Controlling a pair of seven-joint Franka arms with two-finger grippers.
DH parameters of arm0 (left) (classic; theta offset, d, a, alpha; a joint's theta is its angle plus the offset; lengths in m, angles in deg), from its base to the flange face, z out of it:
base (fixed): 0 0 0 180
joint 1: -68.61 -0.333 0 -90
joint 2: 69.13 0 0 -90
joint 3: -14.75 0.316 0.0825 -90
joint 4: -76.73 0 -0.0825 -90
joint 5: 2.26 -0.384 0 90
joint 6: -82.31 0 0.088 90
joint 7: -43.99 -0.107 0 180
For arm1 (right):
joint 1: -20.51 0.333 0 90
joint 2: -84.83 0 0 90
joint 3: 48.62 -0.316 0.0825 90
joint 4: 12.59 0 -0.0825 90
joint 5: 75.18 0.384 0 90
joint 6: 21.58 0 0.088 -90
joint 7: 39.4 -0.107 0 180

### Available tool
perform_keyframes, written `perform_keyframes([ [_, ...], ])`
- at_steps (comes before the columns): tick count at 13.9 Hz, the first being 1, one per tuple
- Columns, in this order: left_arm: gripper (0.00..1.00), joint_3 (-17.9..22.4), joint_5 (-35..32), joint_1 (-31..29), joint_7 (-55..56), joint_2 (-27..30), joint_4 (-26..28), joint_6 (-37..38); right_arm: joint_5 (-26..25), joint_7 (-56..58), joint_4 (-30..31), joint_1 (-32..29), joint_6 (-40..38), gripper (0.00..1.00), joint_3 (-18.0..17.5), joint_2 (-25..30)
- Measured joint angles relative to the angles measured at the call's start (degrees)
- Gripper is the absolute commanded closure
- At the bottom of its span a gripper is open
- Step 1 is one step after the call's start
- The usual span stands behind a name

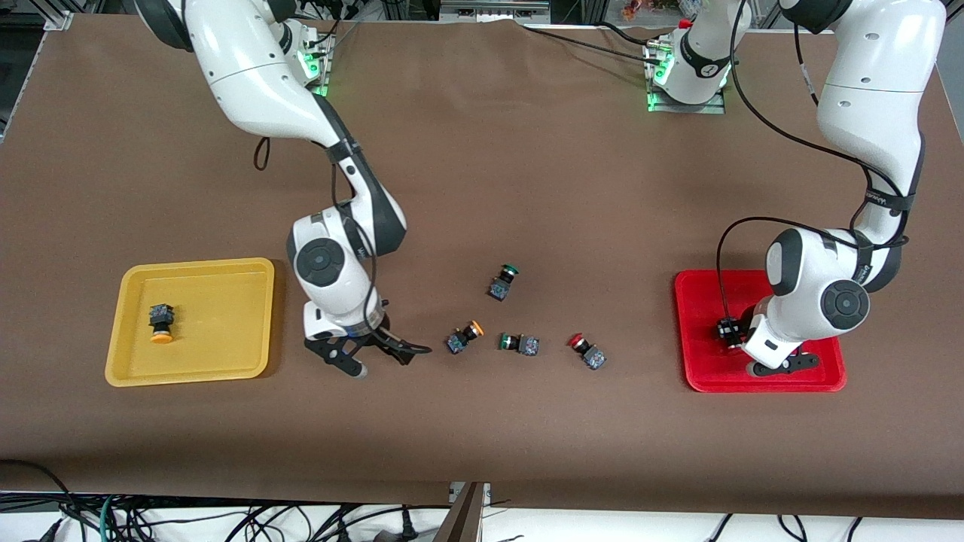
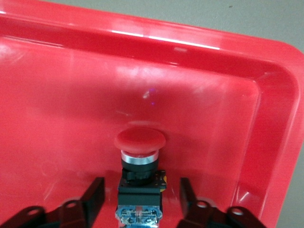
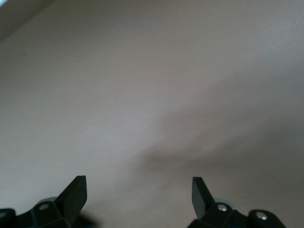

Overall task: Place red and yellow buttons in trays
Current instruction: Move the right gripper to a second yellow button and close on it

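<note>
Both grippers apart: left gripper straddles red button | cap hidden frontally | right gripper empty

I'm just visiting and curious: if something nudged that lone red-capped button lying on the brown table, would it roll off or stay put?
The red-capped button lies on its side, so its round cap might let it pivot in a short arc. Its dark blocky body has flat faces, which probably stops any real rolling. It looks small and rigid, so a push would likely just slide it along the table.

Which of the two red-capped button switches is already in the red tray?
The red-capped button switch between the left gripper's open fingers lies in the red plastic tray; the other red-capped switch lies on the brown table.
</note>
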Motion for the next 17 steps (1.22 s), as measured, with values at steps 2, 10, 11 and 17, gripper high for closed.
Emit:
perform_keyframes([
  [2,0.0,-0.01,0.0,0.0,-0.02,0.06,-0.37,-0.02,0.0,-4.02,-3.95,1.69,-0.01,0.04,0.03,-2.44],
  [10,0.0,-1.09,0.0,1.14,-12.19,6.71,-4.92,8.75,-0.01,-10.07,-8.22,7.25,-0.01,0.04,0.37,-8.08],
  [11,0.0,-1.19,0.0,1.54,-12.98,6.74,-5.34,8.92,-0.01,-10.43,-8.23,7.6,-0.01,0.04,0.37,-8.41],
  [17,0.0,-4.6,6.24,2.77,-10.75,6.64,-6.09,8.98,-0.01,-11.31,-8.42,7.92,1.61,0.6,0.53,-9.64],
])
